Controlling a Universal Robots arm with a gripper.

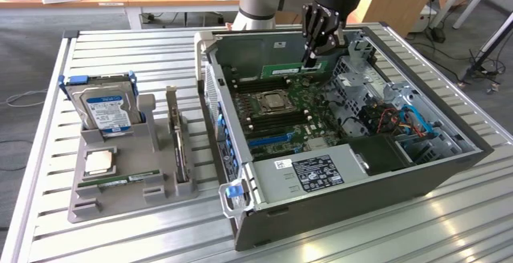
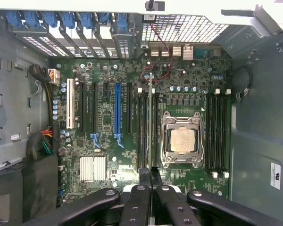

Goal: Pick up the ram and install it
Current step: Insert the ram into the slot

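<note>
1. Worktop (image 1: 449, 227): ribbed aluminium slats, pale and reflective; carries everything below.
2. Computer case (image 1: 361, 197): dark grey sheet-metal box lying on its side, side panel off.
3. Motherboard (image 2: 108, 141): dark green board on the case floor. The wrist view lays out its long black slots, one blue slot (image 2: 117, 110), a finned silver heat sink (image 2: 93, 168) and the square metal CPU socket (image 2: 181, 141).
4. Grey holder (image 1: 88, 206): matte moulded plastic tray, outside the case on the exterior view's left.
5. Hard drive (image 1: 104, 110): blue-labelled, standing upright in the holder.
6. Gripper (image 1: 309, 62): black jointed metal fingers, inside the case above the motherboard, clamped on the ram.
7. Ram (image 1: 285, 69): long thin green stick with a white label. The exterior view gives its flat face near the case's far wall; the wrist view gives its narrow edge, over the black slots just beside the CPU socket.
8. Second ram stick (image 1: 120, 181): standing on its long edge in the holder.
9. Loose CPU (image 1: 100, 162): square, silver, in the holder.
</note>
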